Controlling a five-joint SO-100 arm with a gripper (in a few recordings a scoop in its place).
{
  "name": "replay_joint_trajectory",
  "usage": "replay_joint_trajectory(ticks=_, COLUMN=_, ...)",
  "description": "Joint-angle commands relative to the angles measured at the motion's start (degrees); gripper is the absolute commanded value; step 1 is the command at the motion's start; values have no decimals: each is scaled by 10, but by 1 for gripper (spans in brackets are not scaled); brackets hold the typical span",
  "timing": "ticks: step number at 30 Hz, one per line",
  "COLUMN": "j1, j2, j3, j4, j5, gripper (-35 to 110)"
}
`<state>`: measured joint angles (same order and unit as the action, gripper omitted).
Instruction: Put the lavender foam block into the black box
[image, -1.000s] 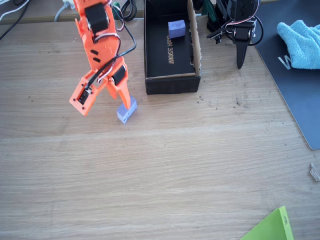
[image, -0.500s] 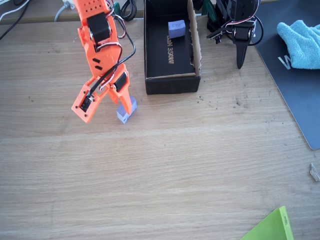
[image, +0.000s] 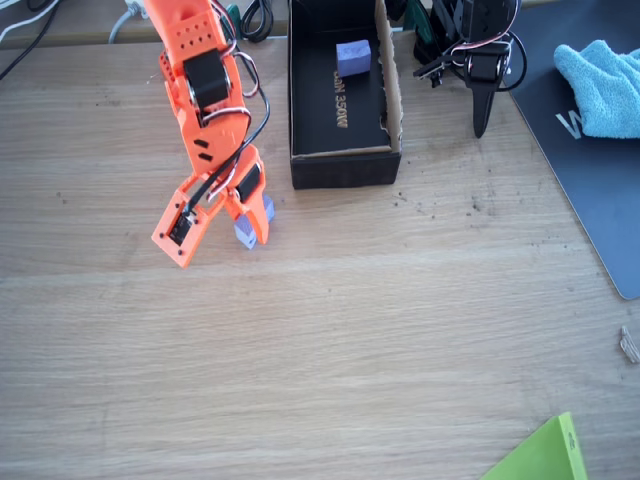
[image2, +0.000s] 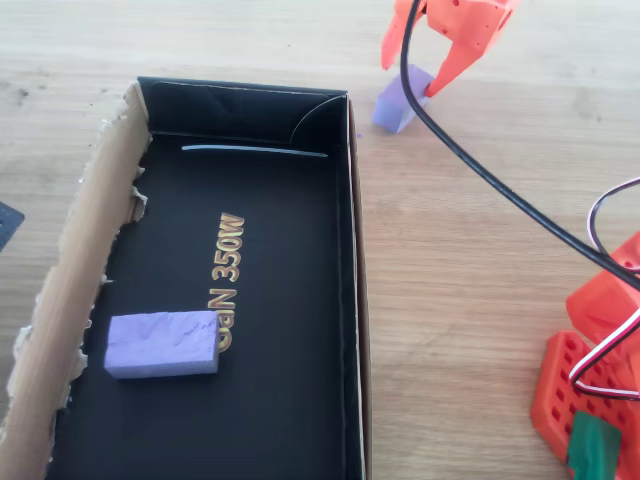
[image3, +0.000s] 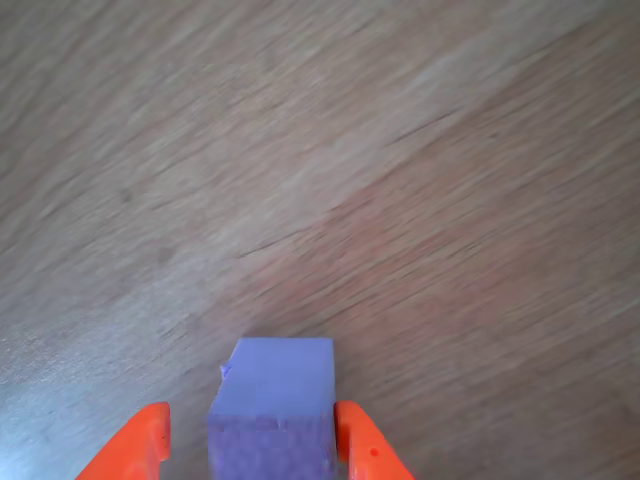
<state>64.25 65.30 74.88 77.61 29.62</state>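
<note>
**Block between the open jaws, outside the box**

Your block (image3: 272, 410) sits between the two orange fingers (image3: 135, 445) in the wrist view, its paler face toward the camera and only the right finger up against one side. The jaws are still open around it. In the fixed view the same block (image: 246, 230) shows as a lavender corner under the gripper (image: 252, 222), to the left of the box's near end and apart from it. From the overhead view the block (image2: 397, 101) lies just off the box's near left corner, with the gripper (image2: 412, 85) straddling it. The block rests on the worktop (image: 380, 330).

The box (image: 342, 170) stands on the worktop, open at the top, with one torn brown cardboard wall (image2: 75, 270). Inside it, on the black floor beside the gold "350W" lettering (image2: 227, 250), lies a second lavender block (image2: 162, 343), flat and near the brown wall. In the fixed view that block (image: 353, 57) is in the far part of the box.

To the right of the box in the fixed view, a dark mat (image: 590, 170) carries a blue cloth (image: 603, 85). A green sheet corner (image: 540, 455) shows at the bottom edge.
</note>
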Motion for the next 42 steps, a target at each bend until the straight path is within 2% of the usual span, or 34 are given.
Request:
replay_joint_trajectory(ticks=1, j1=-2, j2=3, j3=-26, j4=-6, j5=11, gripper=21)
replay_joint_trajectory(ticks=7, j1=-2, j2=-11, j3=-34, j4=-15, j5=14, gripper=18)
replay_joint_trajectory(ticks=9, j1=-4, j2=-12, j3=-36, j4=-16, j5=13, gripper=0)
replay_joint_trajectory(ticks=20, j1=-5, j2=11, j3=-43, j4=19, j5=20, gripper=0)
replay_joint_trajectory(ticks=24, j1=-6, j2=46, j3=-43, j4=40, j5=-5, gripper=0)
replay_joint_trajectory(ticks=36, j1=-10, j2=250, j3=-49, j4=210, j5=14, gripper=0)
replay_joint_trajectory(ticks=42, j1=-29, j2=325, j3=-47, j4=245, j5=38, gripper=0)
